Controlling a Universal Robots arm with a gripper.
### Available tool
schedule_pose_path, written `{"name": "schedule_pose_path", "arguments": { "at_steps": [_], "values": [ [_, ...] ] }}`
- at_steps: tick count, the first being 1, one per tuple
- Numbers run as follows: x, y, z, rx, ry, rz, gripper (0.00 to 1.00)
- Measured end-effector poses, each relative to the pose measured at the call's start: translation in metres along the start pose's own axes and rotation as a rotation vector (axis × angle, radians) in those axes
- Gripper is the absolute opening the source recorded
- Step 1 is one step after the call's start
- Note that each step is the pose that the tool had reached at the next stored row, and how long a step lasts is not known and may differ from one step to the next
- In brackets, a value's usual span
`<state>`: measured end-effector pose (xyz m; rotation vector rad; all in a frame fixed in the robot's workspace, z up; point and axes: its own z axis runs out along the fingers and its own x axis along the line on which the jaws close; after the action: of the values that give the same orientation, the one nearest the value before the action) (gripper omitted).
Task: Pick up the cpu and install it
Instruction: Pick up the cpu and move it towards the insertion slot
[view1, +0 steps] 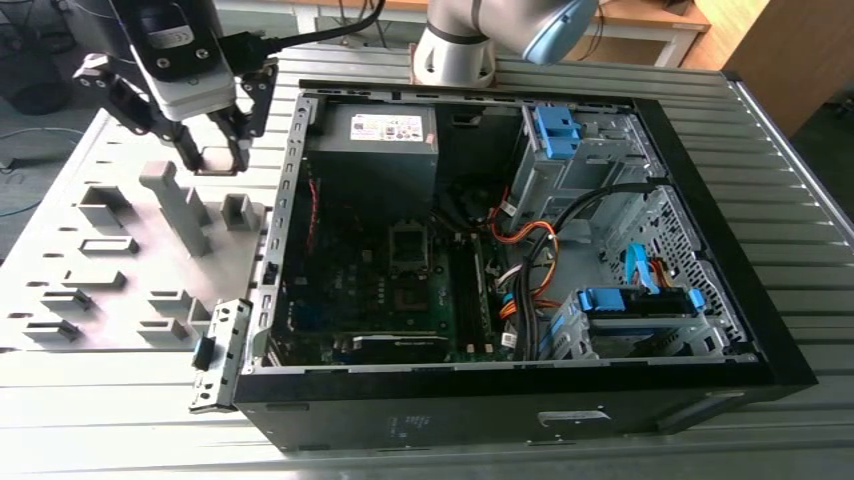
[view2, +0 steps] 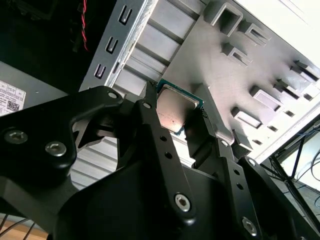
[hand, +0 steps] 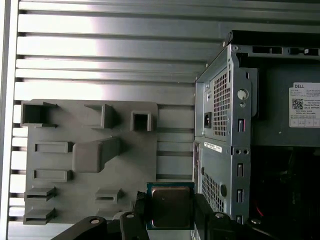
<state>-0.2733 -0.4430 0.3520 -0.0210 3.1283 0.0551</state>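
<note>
The cpu (hand: 170, 206) is a small flat square chip with a silver-grey metal top and a green edge. My gripper (hand: 170, 208) is shut on it, one black finger on each side. The second wrist view shows the cpu (view2: 175, 104) between the same fingers (view2: 150, 107) from below. In the exterior view my gripper (view1: 214, 152) hangs in the air above the grey fixture plate (view1: 134, 260), to the exterior view's left of the open computer case (view1: 467, 415). Inside the case, the motherboard's socket area (view1: 407, 250) lies open to view.
The fixture plate (hand: 90, 155) carries several raised grey holders and a tall post (view1: 180, 205). The case's metal side wall (hand: 220, 130) stands close beside my gripper. Inside the case are a power supply (view1: 380, 135), orange cables (view1: 527, 250) and blue drive brackets (view1: 641, 300). The arm's base (view1: 461, 45) stands behind the case.
</note>
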Motion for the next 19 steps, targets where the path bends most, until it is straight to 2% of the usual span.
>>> {"name": "schedule_pose_path", "arguments": {
  "at_steps": [6,19],
  "values": [
    [-0.0049,-0.0001,0.0001,0.0000,0.0000,0.000,0.47],
    [-0.0054,0.0000,-0.0027,-0.0002,-0.0002,0.000,0.47]
  ]
}}
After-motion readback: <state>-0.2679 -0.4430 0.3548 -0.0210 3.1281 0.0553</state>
